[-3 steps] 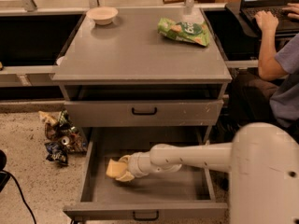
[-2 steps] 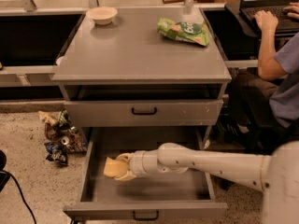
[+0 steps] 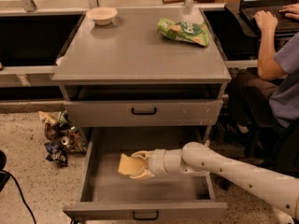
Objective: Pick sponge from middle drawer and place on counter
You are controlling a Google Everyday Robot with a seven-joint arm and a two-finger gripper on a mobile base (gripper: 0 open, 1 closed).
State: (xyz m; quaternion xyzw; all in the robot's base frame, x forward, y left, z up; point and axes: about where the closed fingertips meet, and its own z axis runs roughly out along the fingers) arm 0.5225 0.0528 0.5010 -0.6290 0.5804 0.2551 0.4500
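A speckled stone-like floor [image 3: 23,171] is seen beneath a grey metal cabinet, whose flat, matte counter [image 3: 140,50] carries a round cream bowl [image 3: 102,15] near its far left corner and a crinkled green snack bag [image 3: 183,31] towards its far right. Below the counter the upper drawer [image 3: 187,112] is shut, while the middle drawer [image 3: 140,190], wide and shallow with a small black handle [image 3: 145,215], is pulled fully out. Inside that drawer, the sponge [image 3: 126,164] is clamped between the fingers of the gripper [image 3: 139,165], which is reached in from the right on a smooth white arm [image 3: 233,169]. The sponge sticks out to the left of the fingertips, over the left-centre part of the drawer's bare grey floor; whether it touches that floor cannot be told. It is pale yellow, soft-looking and bent where it is pinched, so that its roughly rectangular outline is folded. Crumpled wrappers [image 3: 58,136] are scattered on the floor just left of the cabinet, and a seated person [image 3: 280,87] is seen at the right edge, with a hand on a laptop [image 3: 266,3].
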